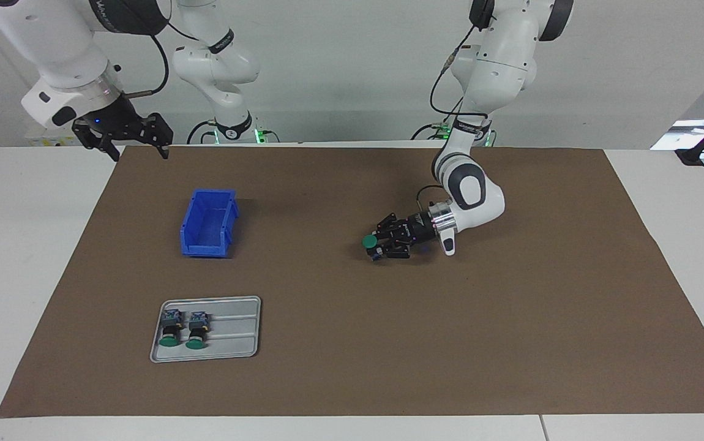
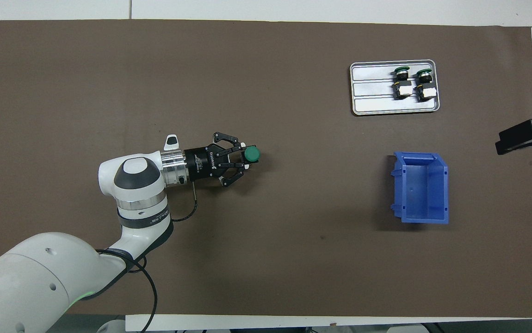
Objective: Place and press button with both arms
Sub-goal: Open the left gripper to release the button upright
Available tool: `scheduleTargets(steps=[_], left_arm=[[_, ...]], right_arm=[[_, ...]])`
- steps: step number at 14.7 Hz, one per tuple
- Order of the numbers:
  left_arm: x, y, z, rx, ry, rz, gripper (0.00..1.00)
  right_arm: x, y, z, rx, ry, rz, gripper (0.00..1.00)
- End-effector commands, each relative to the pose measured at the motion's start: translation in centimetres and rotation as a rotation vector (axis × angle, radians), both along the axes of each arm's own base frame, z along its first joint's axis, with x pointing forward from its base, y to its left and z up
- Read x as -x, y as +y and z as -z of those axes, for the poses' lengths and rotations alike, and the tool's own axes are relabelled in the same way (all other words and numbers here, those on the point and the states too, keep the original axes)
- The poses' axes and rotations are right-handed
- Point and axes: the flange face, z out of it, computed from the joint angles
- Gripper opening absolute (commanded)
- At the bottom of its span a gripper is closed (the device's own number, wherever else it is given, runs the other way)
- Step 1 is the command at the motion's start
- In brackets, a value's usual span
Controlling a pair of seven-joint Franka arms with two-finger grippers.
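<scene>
Button, green cap up, sits low over the brown mat clamped in the left gripper, well apart from the blue bin. Both views show the right gripper, fingers spread, raised near the bin.

The left arm carries two bits of print, seen from overhead. A short line of white lettering runs along the black body of its hand, just past the silver wrist ring, and another runs along the dark band round the joint below the wrist; neither can be made out letter for letter. In the facing view, white lettering also shows on the dark band high on the right arm and on a dark ring of the arm beside it, cut off and too small to read.
</scene>
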Motion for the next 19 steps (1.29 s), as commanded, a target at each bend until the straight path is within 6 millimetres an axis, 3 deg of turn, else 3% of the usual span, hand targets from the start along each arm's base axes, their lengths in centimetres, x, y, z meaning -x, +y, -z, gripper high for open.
scheduleTargets(steps=[1, 5, 6, 7, 15, 19], left_arm=[[0.4, 0.3, 0.0, -0.003, -0.007, -0.021, 0.48], [0.4, 0.3, -0.3, -0.028, -0.013, -0.031, 0.66], [0.3, 0.4, -0.3, -0.026, -0.01, -0.034, 0.79], [0.3, 0.3, -0.4, -0.028, -0.012, -0.034, 1.0], [0.2, 0.9, -2.1, -0.053, -0.032, -0.061, 1.0], [0.5, 1.2, -2.0, -0.059, -0.031, -0.058, 1.0]], right_arm=[[0.7, 0.1, 0.0, -0.008, 0.003, 0.013, 0.99], [0.7, 0.1, 0.0, -0.008, 0.002, 0.013, 0.99], [0.7, 0.1, 0.0, -0.008, 0.003, 0.013, 0.99], [0.7, 0.1, 0.0, -0.008, 0.003, 0.013, 0.99], [0.7, 0.1, 0.0, -0.008, 0.003, 0.013, 0.99], [0.7, 0.1, 0.0, -0.008, 0.002, 0.013, 0.99]])
